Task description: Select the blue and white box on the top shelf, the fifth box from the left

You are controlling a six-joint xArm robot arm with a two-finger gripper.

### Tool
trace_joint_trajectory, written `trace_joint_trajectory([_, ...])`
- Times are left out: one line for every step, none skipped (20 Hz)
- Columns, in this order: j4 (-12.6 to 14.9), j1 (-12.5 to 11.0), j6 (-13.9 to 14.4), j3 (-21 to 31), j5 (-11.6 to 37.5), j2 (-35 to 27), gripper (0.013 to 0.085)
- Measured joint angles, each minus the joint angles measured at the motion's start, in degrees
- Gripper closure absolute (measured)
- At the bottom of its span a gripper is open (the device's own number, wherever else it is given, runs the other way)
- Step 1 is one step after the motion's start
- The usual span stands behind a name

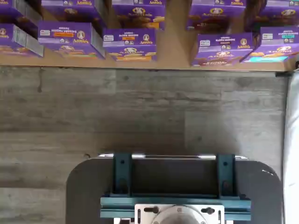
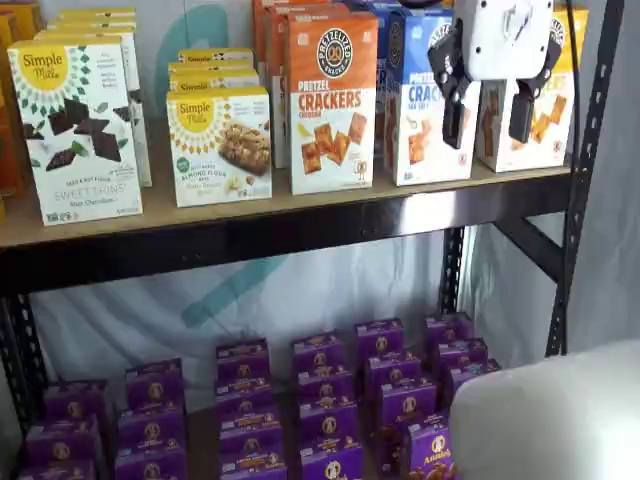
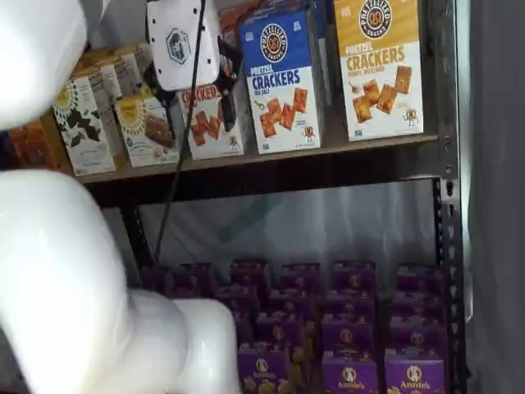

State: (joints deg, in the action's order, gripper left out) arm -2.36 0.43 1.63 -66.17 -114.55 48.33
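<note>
The blue and white box [image 2: 420, 105] stands on the top shelf [image 2: 300, 205], between an orange-topped cheddar carton [image 2: 332, 100] and a yellow-topped carton [image 2: 548, 125]. It also shows in a shelf view [image 3: 283, 78], on the tan board [image 3: 328, 148]. My gripper [image 2: 490, 120] hangs in front of the shelf, open and empty, with a plain gap between its black fingers. One finger overlaps the blue box's right edge and the other the yellow-topped carton. Its white body [image 3: 179, 43] shows side-on in a shelf view, in front of the cheddar carton. The wrist view shows neither box nor fingers.
Simple Mills boxes [image 2: 75, 130] fill the shelf's left part. Purple Annie's boxes [image 2: 320, 410] crowd the lower level and show in the wrist view [image 1: 128, 42], beyond grey floor and the teal-bracketed mount [image 1: 175, 186]. A black upright [image 2: 590, 180] stands right. My white arm [image 3: 49, 246] fills the left foreground.
</note>
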Motion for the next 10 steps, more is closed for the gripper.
trace_joint_trajectory([-0.55, -0.49, -0.2, -0.37, -0.73, -0.43, 0.013])
trace_joint_trajectory([-2.41, -2.19, -0.86, -1.42, -2.86, -1.68, 0.013])
trace_joint_trajectory([-3.78, -3.49, -1.47, -1.78, -3.67, -2.08, 0.013])
trace_joint_trajectory([-4.32, -4.1, -1.86, -1.96, -3.89, -2.16, 0.013])
trace_joint_trajectory([-4.46, -4.36, -2.11, -2.12, -3.95, -2.19, 0.013])
trace_joint_trajectory([-4.42, -4.49, -2.3, -2.29, -3.96, -2.22, 0.013])
trace_joint_trajectory([-4.36, -4.61, -2.46, -2.4, -3.96, -2.27, 0.013])
trace_joint_trajectory([-4.25, -4.71, -2.62, -2.5, -3.86, -2.29, 0.013])
trace_joint_trajectory([-4.02, -4.67, -2.7, -2.57, -3.71, -2.28, 0.013])
trace_joint_trajectory([-3.7, -4.54, -2.74, -2.61, -3.45, -2.23, 0.013])
